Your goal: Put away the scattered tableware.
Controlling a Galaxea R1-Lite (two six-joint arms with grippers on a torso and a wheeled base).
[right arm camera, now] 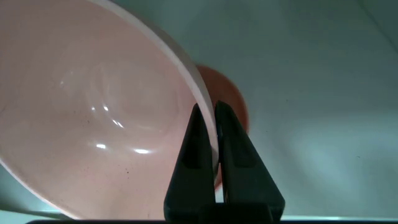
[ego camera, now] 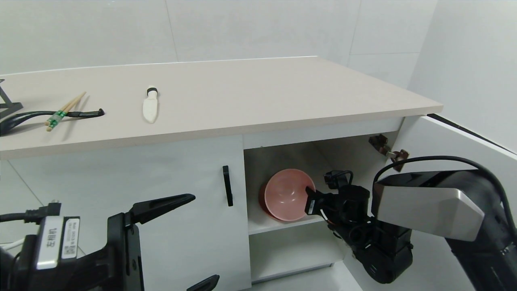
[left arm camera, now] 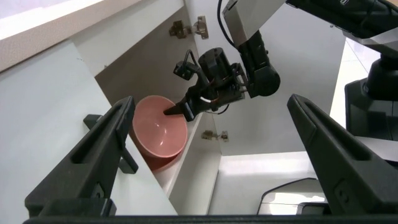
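Observation:
A pink bowl (ego camera: 284, 194) (left arm camera: 158, 127) (right arm camera: 93, 106) is tilted with its opening facing out, on the upper shelf (ego camera: 282, 224) inside the open right half of the cabinet. My right gripper (ego camera: 310, 197) (left arm camera: 175, 112) (right arm camera: 210, 118) is shut on the bowl's rim, one finger inside and one outside. A darker red shape (right arm camera: 233, 102) shows behind the bowl; I cannot tell what it is. On the countertop lie wooden chopsticks (ego camera: 64, 110), a black ladle (ego camera: 40, 115) and a white utensil with a black band (ego camera: 150, 106). My left gripper (ego camera: 205, 237) (left arm camera: 211, 101) is open and holds nothing, low in front of the closed left door.
The right cabinet door (ego camera: 444, 141) stands swung open beside my right arm. The left door has a black handle (ego camera: 227, 186). A lower shelf (ego camera: 291, 250) sits beneath the bowl's shelf. A black stand (ego camera: 8, 103) is at the counter's far left.

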